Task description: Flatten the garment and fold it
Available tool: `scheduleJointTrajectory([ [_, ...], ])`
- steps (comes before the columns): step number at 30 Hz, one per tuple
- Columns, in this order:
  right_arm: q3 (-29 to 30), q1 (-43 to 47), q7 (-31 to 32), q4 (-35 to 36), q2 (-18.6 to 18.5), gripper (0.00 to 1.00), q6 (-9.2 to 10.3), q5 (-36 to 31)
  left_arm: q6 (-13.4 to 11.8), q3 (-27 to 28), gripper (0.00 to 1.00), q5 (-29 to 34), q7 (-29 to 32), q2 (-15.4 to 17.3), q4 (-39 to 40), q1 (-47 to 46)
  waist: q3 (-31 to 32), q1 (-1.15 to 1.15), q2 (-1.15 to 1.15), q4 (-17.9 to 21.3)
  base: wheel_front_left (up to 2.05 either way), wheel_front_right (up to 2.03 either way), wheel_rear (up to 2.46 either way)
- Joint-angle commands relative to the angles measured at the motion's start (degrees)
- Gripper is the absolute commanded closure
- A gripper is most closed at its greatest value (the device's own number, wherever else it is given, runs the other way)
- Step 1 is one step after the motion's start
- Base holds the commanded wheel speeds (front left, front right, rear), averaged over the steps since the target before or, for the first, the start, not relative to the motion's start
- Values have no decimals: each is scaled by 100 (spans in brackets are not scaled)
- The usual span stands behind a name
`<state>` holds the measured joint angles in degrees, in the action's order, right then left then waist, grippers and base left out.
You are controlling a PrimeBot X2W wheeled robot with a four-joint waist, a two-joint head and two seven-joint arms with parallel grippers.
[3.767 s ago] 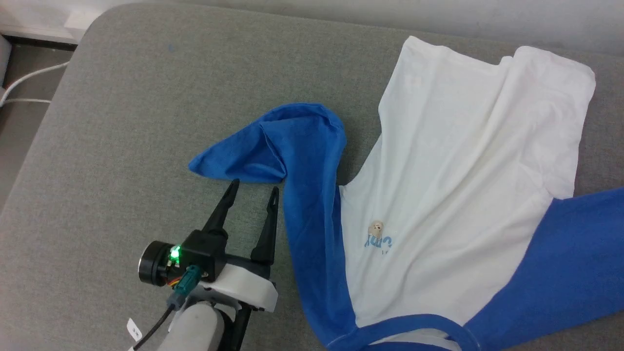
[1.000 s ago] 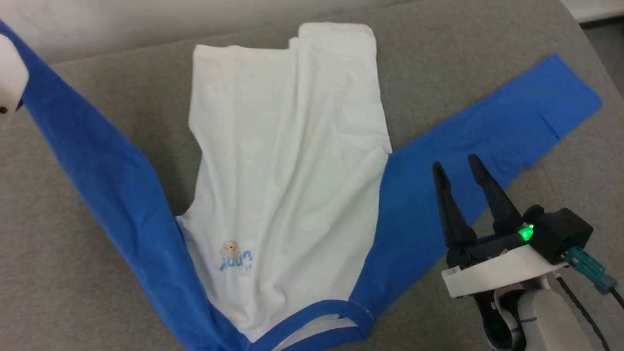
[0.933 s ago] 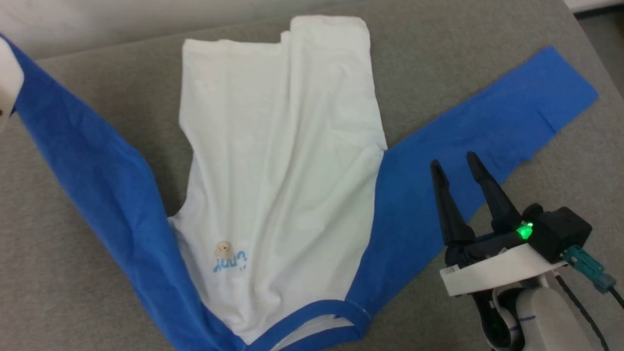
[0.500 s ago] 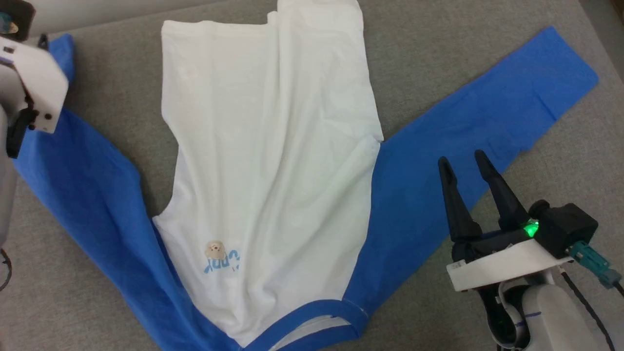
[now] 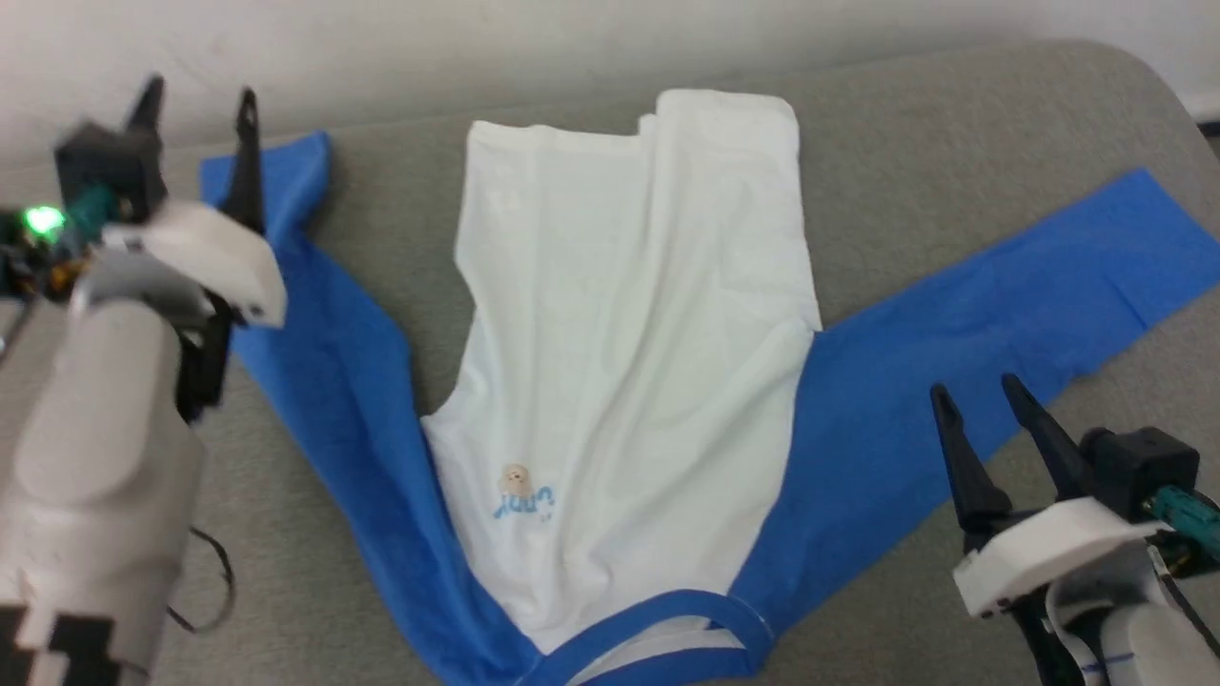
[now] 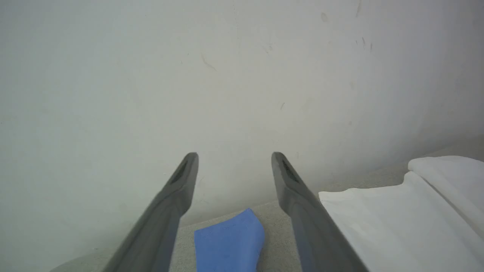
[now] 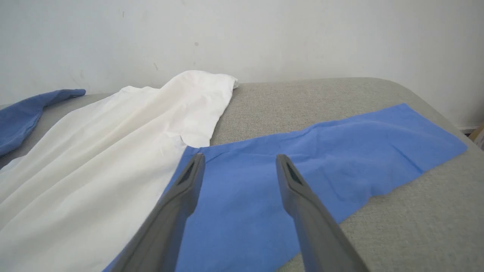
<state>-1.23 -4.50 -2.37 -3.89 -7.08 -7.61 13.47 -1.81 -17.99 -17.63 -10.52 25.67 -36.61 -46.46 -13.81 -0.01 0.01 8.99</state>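
The left gripper [image 5: 197, 97] had just let go of the left sleeve [image 5: 324, 353]. Its fingers stood wide apart with nothing between them, lifted clear, and the cuff lay on the grey cushion [image 5: 905, 143] just under their tips. The garment [image 5: 629, 333] lay spread between the two grippers, with its white body creased and a fold at the hem. I judged the flattening nearly done, with smoothing left before any fold. A second earlier that gripper had held the sleeve up taut; now it lay slack. The right gripper [image 5: 974, 389], open and empty, hovered over the right sleeve [image 5: 1001, 324], as before.
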Motion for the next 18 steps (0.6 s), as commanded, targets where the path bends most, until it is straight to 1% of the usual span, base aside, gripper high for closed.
scheduleJointTrajectory([
  [1, 54, 128, 96, 49, -54, 0, 12, -50, -122, 84, 0, -123, -151, -121, 228, 428, 697, 1, -1, -703, 0, 0, 0],
  [6, 138, 410, 403, 133, -117, 0, 12, -101, -411, 242, 0, -328, -377, -299, 1254, 1769, 972, 1, -1, -926, 0, 0, 0],
  [12, 86, 788, 802, 173, -119, 0, 12, -126, -740, 166, 0, -254, -438, -489, 2560, 3456, 1195, 1, -1, -1044, 0, 0, 0],
  [15, 36, 986, 1141, 231, -146, 0, 12, -121, -909, 119, 0, -129, -444, -621, 3076, 4123, 1248, 1, -1, -1077, 0, 0, 0],
  [18, 60, 1183, 1671, 310, -162, 0, 12, -72, -1010, 156, 0, -91, -446, -875, 3447, 4589, 1231, 1, -1, -1161, 0, 0, 0],
])
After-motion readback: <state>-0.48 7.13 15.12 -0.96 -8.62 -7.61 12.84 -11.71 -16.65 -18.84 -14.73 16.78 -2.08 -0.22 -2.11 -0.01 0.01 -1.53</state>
